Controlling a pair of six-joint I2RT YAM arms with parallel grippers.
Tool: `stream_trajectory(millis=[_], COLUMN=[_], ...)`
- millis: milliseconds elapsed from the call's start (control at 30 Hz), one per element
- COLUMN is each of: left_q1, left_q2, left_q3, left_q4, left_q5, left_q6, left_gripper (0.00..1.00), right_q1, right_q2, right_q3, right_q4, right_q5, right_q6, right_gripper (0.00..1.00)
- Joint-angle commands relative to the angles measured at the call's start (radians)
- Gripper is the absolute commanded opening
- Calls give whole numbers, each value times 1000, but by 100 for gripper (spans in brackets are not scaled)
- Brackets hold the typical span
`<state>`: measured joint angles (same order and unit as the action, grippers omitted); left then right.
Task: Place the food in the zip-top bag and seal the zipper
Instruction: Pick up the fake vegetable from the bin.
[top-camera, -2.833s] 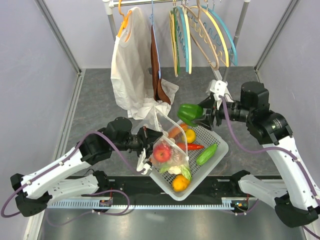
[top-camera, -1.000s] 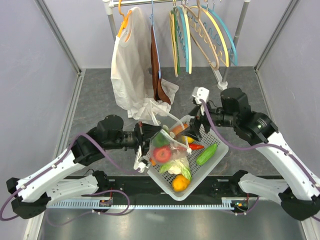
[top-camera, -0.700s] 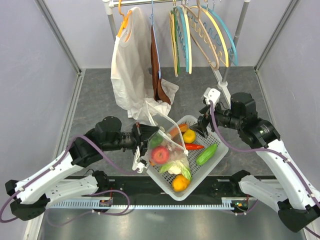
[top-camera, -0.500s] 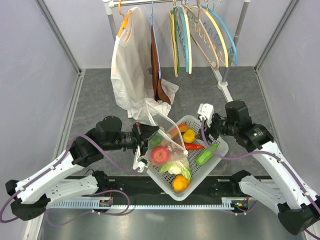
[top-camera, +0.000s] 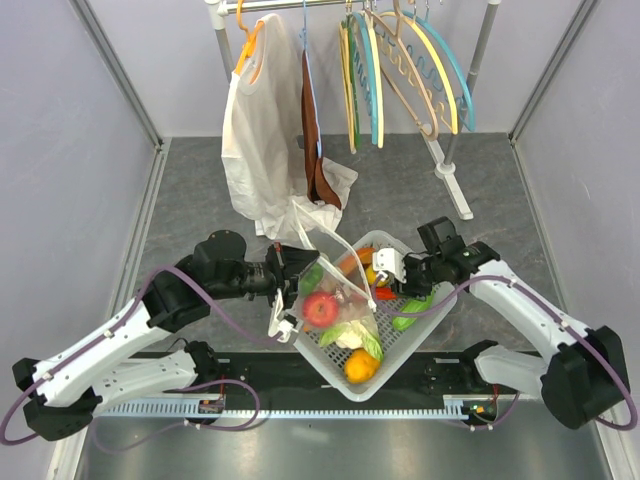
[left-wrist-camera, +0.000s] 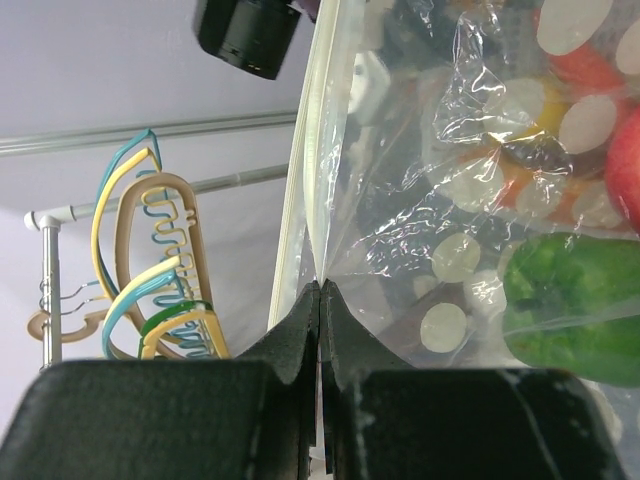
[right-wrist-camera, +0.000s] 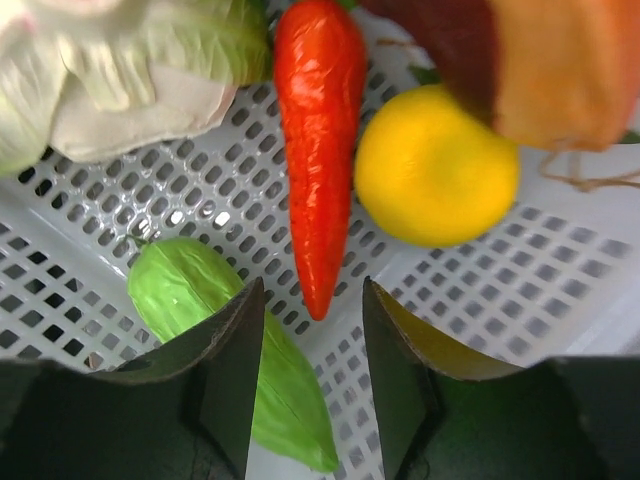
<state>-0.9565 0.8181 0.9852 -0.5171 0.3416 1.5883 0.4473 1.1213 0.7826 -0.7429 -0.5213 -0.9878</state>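
Observation:
The clear polka-dot zip-top bag hangs open over the white lattice basket. My left gripper is shut on the bag's mouth edge, where the pale zipper runs. A red apple and green pepper lie inside the bag. My right gripper is down in the basket, open, its fingers either side of the red chili's tip without touching. A green cucumber, yellow pepper, cauliflower and orange piece lie around it.
A clothes rack stands at the back with a white garment, a brown cloth and coloured hangers. Its foot reaches toward the basket. An orange fruit sits in the basket's near corner.
The green pepper went from my right gripper into the bag. The right gripper then dropped into the basket over the red chili, its jaws narrowing. The left gripper kept its hold.

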Motion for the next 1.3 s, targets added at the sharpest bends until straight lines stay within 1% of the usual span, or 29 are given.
stream_trajectory(millis=[0,200,433,500,600,700,767,800,867,900,967,1100,1200,1267], left_q1=[9,13,15,15,15,15,15,15,15,15,16,15,15,16], left_q2=[3,0,0,0,4,6,6,6,3,3,0,-7,-13,-16], left_q3=[-10,-19,-23,-23,-20,-20,-22,-25,-26,-31,-34,-43,-45,-45], left_q4=[65,63,63,66,69,71,71,71,71,71,71,71,71,68], left_q5=[20,25,37,37,40,43,43,42,39,39,37,40,30,24], left_q6=[-25,-24,-25,-24,-25,-28,-28,-28,-31,-31,-36,-45,-47,-48], left_gripper=[2,2,2,2,2,2,2,2,2,2,2,2,2,2], right_q1=[-2,-4,-2,-1,1,1,-1,1,1,1,-1,1,1,-1], right_q2=[52,118,182,193,218,229,233,232,229,218,200,111,57,37], right_q3=[-66,-74,-49,-48,-59,-71,-72,-71,-66,-65,-51,-2,38,72], right_q4=[65,129,145,143,154,175,188,189,192,191,169,90,30,-5], right_q5=[-5,9,21,24,49,70,69,67,67,69,72,32,14,15], right_q6=[-100,-75,-71,-77,-94,-104,-103,-98,-91,-86,-81,-78,-52,-5], right_gripper=[50,50,50,50,55,54,51,46,40,35,32,26,20,18])
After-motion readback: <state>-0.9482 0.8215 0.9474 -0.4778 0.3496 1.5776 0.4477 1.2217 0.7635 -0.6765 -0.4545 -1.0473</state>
